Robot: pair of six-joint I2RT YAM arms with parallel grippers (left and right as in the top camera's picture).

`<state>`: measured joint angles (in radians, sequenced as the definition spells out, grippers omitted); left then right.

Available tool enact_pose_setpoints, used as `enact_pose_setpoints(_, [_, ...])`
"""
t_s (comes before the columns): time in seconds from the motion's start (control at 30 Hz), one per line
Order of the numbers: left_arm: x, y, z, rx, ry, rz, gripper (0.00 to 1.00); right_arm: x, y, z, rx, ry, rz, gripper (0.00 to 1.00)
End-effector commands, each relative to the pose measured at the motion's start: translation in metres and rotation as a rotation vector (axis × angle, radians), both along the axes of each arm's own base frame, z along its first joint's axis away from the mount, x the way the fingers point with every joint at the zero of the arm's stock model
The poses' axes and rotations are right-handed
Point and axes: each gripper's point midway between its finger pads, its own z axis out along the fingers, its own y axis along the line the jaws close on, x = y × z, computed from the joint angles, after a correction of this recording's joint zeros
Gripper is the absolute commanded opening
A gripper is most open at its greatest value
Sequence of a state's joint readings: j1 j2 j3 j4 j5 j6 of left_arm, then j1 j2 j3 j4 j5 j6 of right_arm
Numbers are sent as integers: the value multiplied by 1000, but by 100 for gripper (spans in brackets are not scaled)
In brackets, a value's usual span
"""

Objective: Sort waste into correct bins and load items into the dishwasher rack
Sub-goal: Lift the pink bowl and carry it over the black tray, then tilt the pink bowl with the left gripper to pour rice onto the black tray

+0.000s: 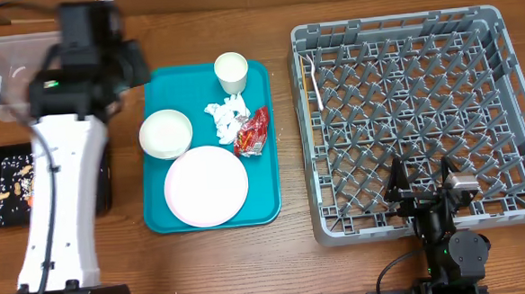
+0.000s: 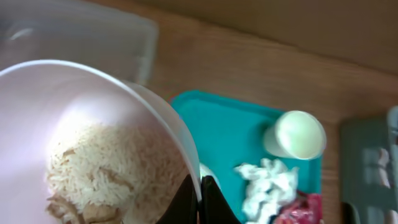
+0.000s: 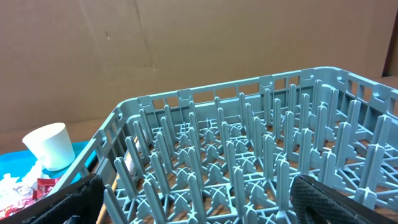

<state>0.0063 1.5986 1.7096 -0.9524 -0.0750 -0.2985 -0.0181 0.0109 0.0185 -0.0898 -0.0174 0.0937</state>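
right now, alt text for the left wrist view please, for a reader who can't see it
The left hand pinches the rim of a pale bowl holding white rice, filling the left of the frame. Beyond it are a clear tub and a teal tray with a white cup, crumpled tissue and a red wrapper.

Bare table [image 1: 285, 119] between teal tray [image 1: 158, 220], rack [image 1: 391, 21]
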Motion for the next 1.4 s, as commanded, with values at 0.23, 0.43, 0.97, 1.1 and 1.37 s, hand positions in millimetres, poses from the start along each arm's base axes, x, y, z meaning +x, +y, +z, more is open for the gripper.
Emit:
enact_pose_setpoints(0.23, [-45, 119, -39, -362, 76, 286, 4, 0, -3, -2, 4, -3, -15, 100])
enact_pose_setpoints(0.43, [-59, 147, -80, -588, 7, 271, 4, 0, -3, -2, 5, -3, -15, 100])
enact_pose_setpoints(0.97, [-61, 152, -136, -938, -169, 143, 4, 0, -3, -2, 4, -3, -15, 100])
enact_pose_setpoints(1.1, [-57, 151, -132, -1007, -203, 103, 4, 0, -3, -2, 4, -3, -15, 100])
enact_pose_setpoints(1.37, [-68, 164, -127, -1065, -229, 139, 4, 0, -3, -2, 4, -3, -15, 100])
